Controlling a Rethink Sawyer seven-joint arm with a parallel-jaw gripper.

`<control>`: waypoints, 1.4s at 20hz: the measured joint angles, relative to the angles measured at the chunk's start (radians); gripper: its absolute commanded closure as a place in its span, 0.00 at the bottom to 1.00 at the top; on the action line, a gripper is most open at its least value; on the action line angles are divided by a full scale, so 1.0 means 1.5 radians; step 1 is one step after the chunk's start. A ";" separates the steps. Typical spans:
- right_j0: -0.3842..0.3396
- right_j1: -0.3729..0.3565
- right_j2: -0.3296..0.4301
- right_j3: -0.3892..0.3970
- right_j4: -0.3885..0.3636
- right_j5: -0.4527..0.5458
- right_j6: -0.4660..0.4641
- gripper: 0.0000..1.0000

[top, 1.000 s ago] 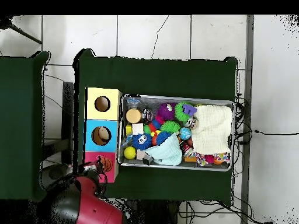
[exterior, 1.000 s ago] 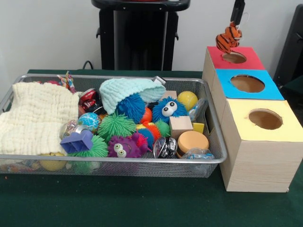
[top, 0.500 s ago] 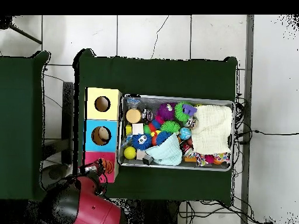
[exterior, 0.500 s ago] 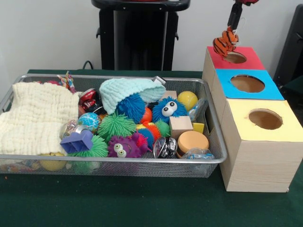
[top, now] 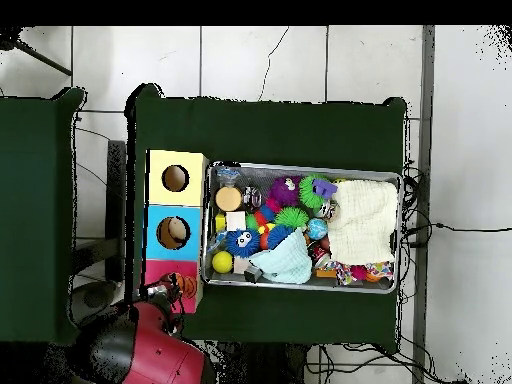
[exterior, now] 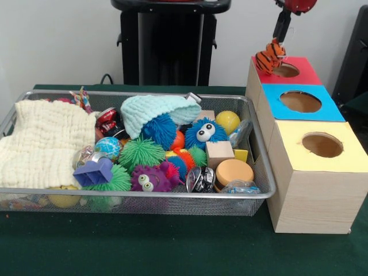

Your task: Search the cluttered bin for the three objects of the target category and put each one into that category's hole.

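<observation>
A white tiled floor (top: pixel 260 60) surrounds the green table (exterior: pixel 172 253). On the table sit a wire bin (exterior: pixel 144 198) of toys and three boxes. The gripper (exterior: pixel 280 35) is clamped on a tiger toy (exterior: pixel 268 57) over the red box (exterior: pixel 284 70), beside its hole.

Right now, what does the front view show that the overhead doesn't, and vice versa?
Front only: the wooden front of the yellow box. Overhead only: something pale inside the blue box's hole, and the tiled floor. Both: the wire bin, and the tiger toy hanging from the pincer at the red box.
</observation>
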 measured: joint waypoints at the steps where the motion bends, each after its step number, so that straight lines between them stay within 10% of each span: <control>1: 0.003 0.003 0.000 0.000 0.000 0.000 0.000 1.00; 28: 0.080 0.036 -0.042 -0.040 -0.001 0.039 0.000 1.00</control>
